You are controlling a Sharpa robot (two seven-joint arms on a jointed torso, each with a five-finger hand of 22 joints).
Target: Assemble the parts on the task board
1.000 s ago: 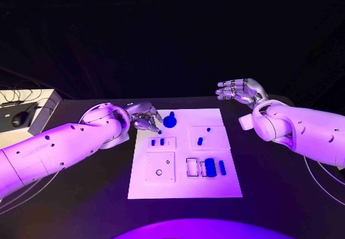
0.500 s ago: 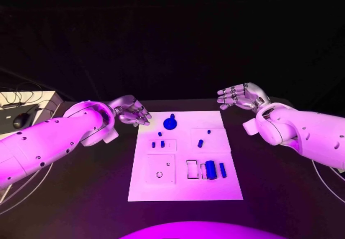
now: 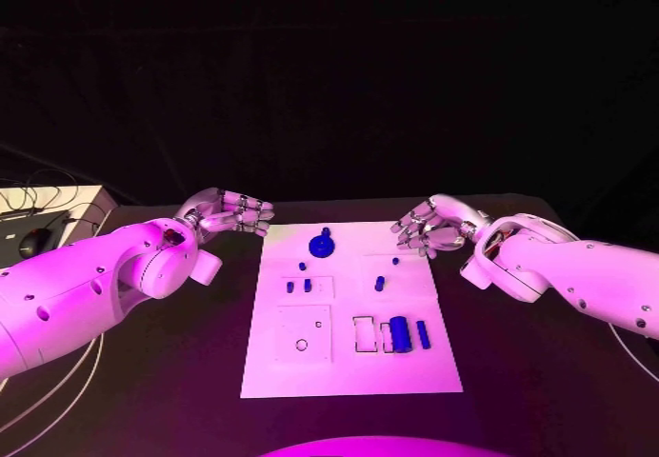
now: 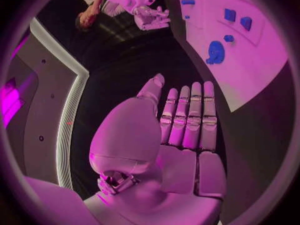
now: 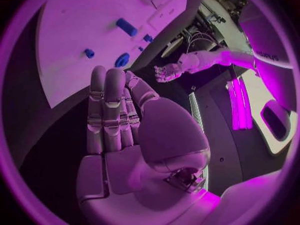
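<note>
The white task board [image 3: 350, 371] lies in the middle of the table. A round blue part [image 3: 322, 245] sits near its far edge, several small blue pegs [image 3: 309, 285] stand mid-board, and a larger blue block [image 3: 400, 333] rests at the near right. My left hand [image 3: 233, 214] hovers off the board's far left corner, fingers straight and holding nothing [image 4: 184, 130]. My right hand [image 3: 429, 228] hangs over the far right corner, also holding nothing [image 5: 112, 115]. The right wrist view shows the board [image 5: 81, 15], the round part [image 5: 122, 60] and a blue cylinder [image 5: 127, 27].
A pale box with a mouse and cables [image 3: 41, 224] stands at the table's far left. Dark bare table runs along both sides of the board. The left wrist view shows the board [image 4: 256, 65] and the round blue part [image 4: 215, 51].
My left hand has drawn back off the board's far left part to beside its corner. My right hand has come down and inward to the board's far right corner.
</note>
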